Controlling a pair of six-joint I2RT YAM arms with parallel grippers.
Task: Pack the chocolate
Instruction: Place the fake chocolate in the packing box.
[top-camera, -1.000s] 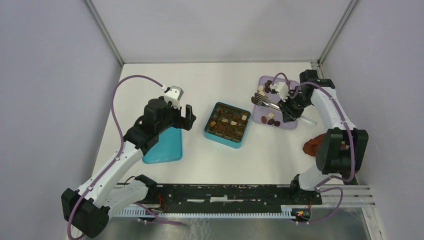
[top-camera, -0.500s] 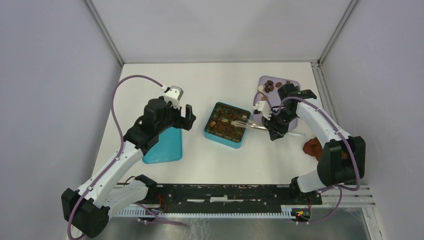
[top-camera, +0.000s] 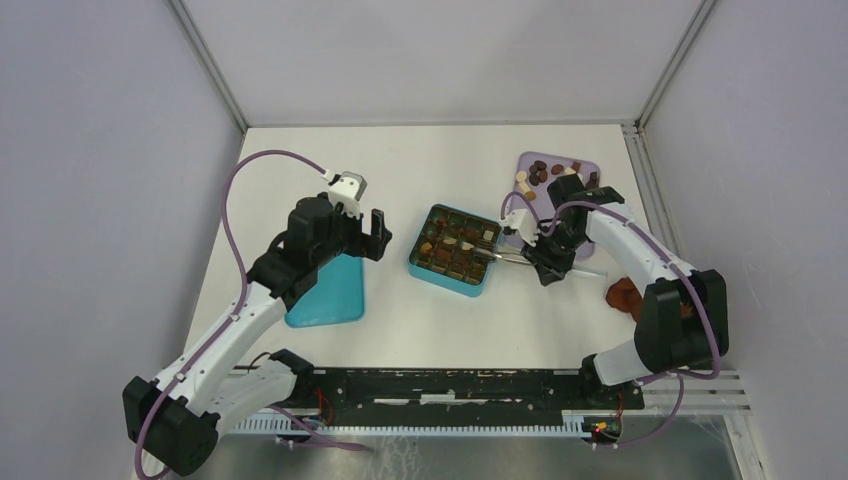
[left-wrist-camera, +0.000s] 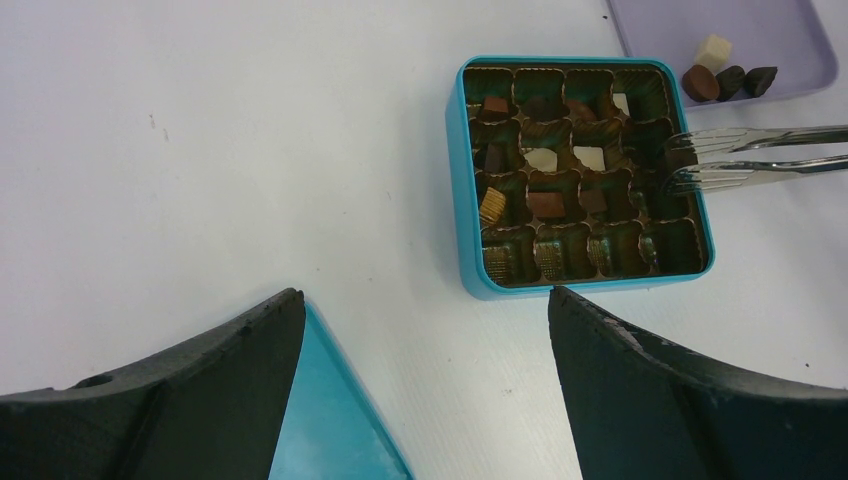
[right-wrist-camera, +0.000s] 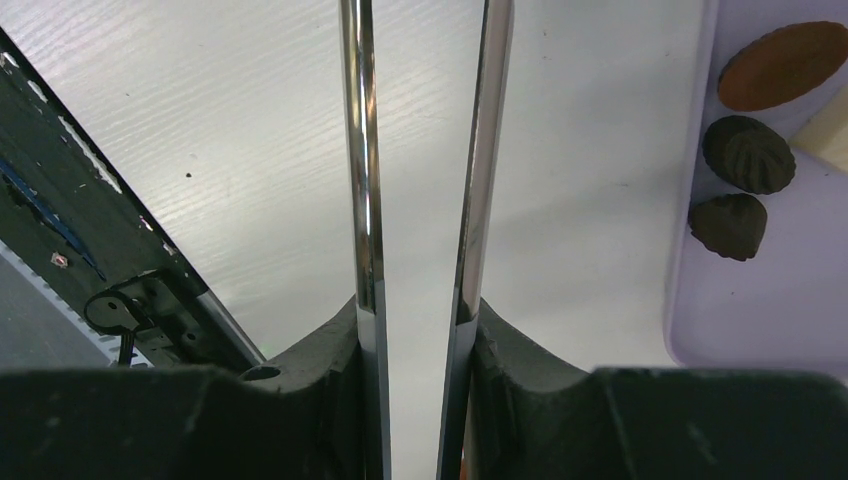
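The right gripper (right-wrist-camera: 420, 320) pinches metal tongs (left-wrist-camera: 760, 155), its fingers narrowly parted around the two arms. The tongs run across the worktop, tips pointing left over the right-hand cells of the teal box (left-wrist-camera: 458, 180). Whether the tips carry a piece cannot be told. Chocolate (left-wrist-camera: 545, 205) fills several cells; more lies on the lavender tray (left-wrist-camera: 700, 25) toward the far right corner. The left gripper (left-wrist-camera: 425, 305) hangs wide open, empty, over the teal lid (top-camera: 335, 295). A brown cloth (top-camera: 622, 292) lies near the right edge.
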